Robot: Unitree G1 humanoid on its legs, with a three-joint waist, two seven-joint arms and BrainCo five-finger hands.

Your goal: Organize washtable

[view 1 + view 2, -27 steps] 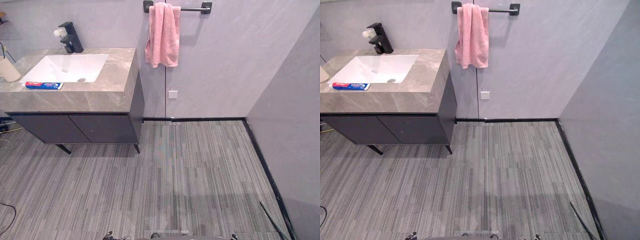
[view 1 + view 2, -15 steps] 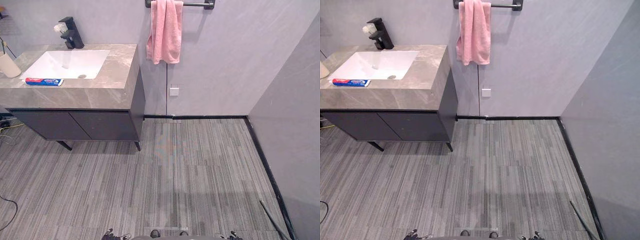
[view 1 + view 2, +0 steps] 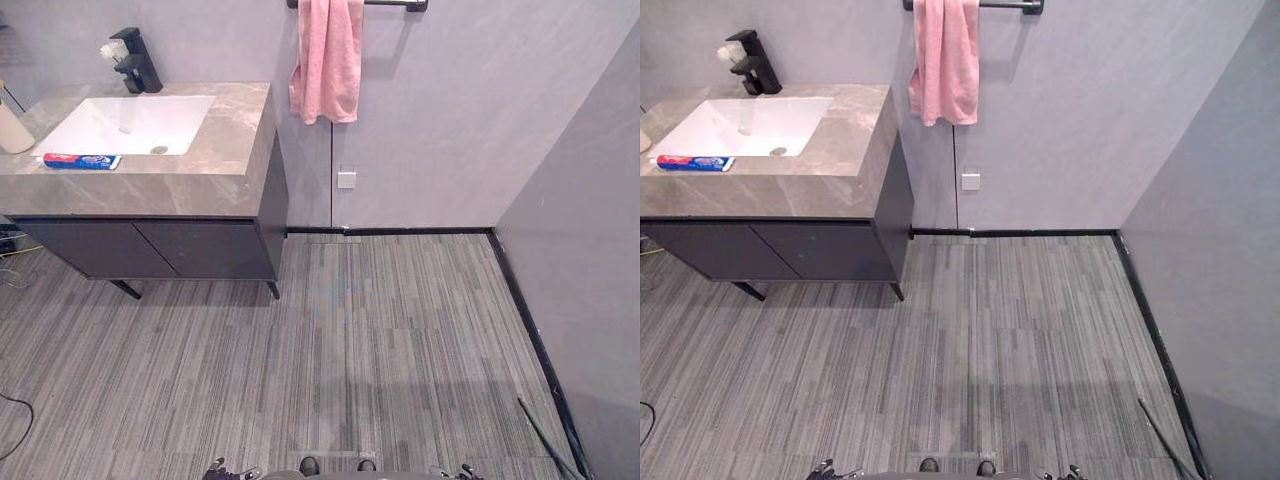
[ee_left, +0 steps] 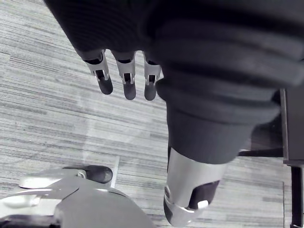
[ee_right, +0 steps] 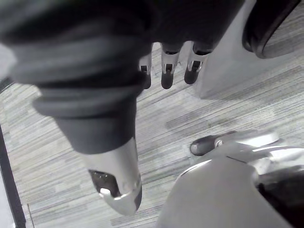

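Note:
The washtable (image 3: 232, 150) has a grey marble top and stands at the far left against the wall. A white sink (image 3: 125, 122) is set into it, with a black faucet (image 3: 136, 62) behind. A red and blue toothpaste tube (image 3: 80, 161) lies flat on the front rim, just before the sink. A pale cup (image 3: 12, 128) stands at the top's left end. My left hand (image 4: 126, 80) hangs over the floor with straight fingers and holds nothing. My right hand (image 5: 167, 76) hangs the same way, open and empty. Both are far from the washtable.
A pink towel (image 3: 325, 60) hangs from a black bar on the back wall, right of the washtable. Dark cabinet doors (image 3: 150, 250) sit under the top. A grey side wall (image 3: 590, 250) closes the right. Striped grey floor (image 3: 350, 340) lies between me and the washtable.
The whole picture has shifted, with the washtable and towel now a little higher and further left: the camera moved. The things themselves have not moved.

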